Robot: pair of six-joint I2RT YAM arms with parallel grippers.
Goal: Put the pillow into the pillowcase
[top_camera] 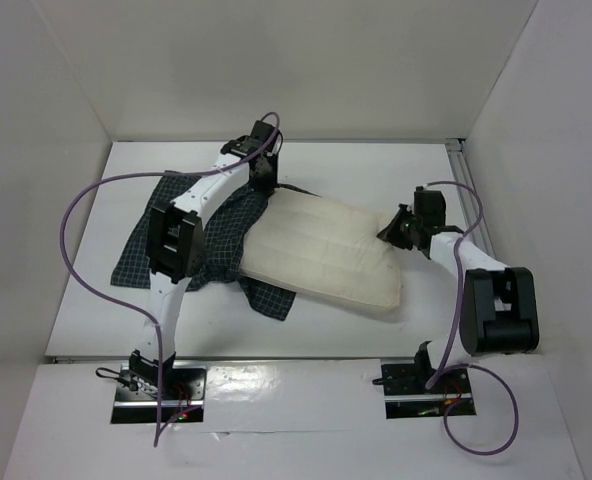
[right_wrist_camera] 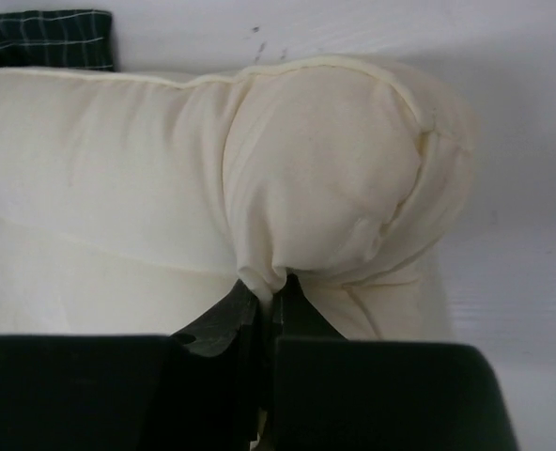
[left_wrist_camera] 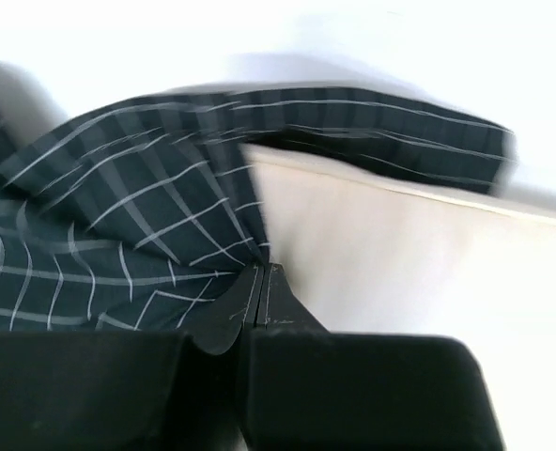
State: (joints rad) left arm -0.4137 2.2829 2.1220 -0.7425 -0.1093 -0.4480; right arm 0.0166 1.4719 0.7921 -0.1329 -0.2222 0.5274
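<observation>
The cream pillow [top_camera: 321, 250] lies slanted in the middle of the table, its left end resting on the pillowcase [top_camera: 216, 235], a dark checked cloth spread to the left. My left gripper [top_camera: 266, 182] is at the pillow's far left corner. In the left wrist view it [left_wrist_camera: 262, 271] is shut, with the pillowcase [left_wrist_camera: 118, 235] folds drawn into its tips beside the pillow [left_wrist_camera: 400, 254]. My right gripper [top_camera: 392, 232] is at the pillow's right end. In the right wrist view it [right_wrist_camera: 273, 282] is shut on a bunched pinch of the pillow [right_wrist_camera: 316, 178].
White walls [top_camera: 276, 60] close in the table at the back and both sides. A metal rail [top_camera: 473, 200] runs along the right edge. Purple cables [top_camera: 86, 215] loop off both arms. A pillowcase corner [right_wrist_camera: 43, 39] shows past the pillow's far end.
</observation>
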